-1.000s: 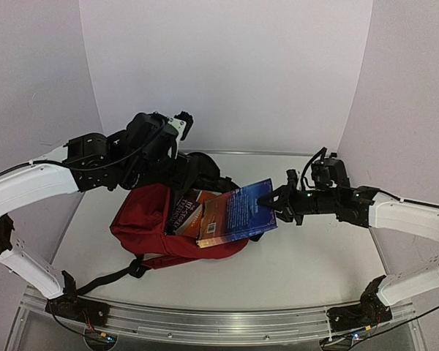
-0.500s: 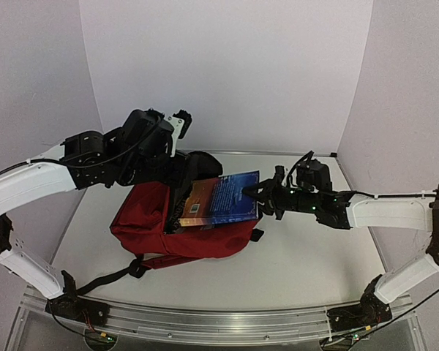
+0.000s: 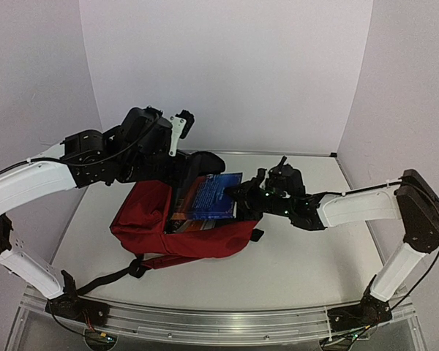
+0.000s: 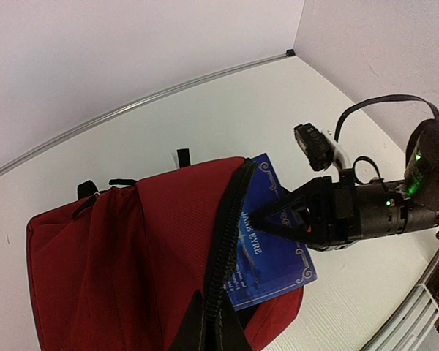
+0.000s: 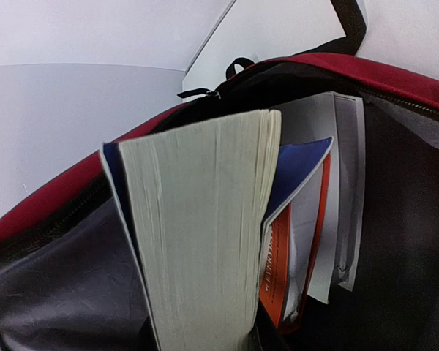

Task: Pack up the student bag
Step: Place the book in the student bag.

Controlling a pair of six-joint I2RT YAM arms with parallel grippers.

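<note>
You are on the step of sliding a book into the bag. The red bag [image 3: 175, 234] lies in the middle of the table [image 3: 300, 256], with its mouth facing your right arm. Your left hand [image 4: 208, 333] pinches the zipper edge and holds the mouth up. Your right hand [image 4: 267, 219] is closed on the blue book [image 4: 267, 256], which is partway in. Next, I think, you push it deeper, beside the orange book [image 5: 278, 263], then let go. I count one bag and two books. A pale flat thing [image 5: 344, 190] sits inside too.
</note>
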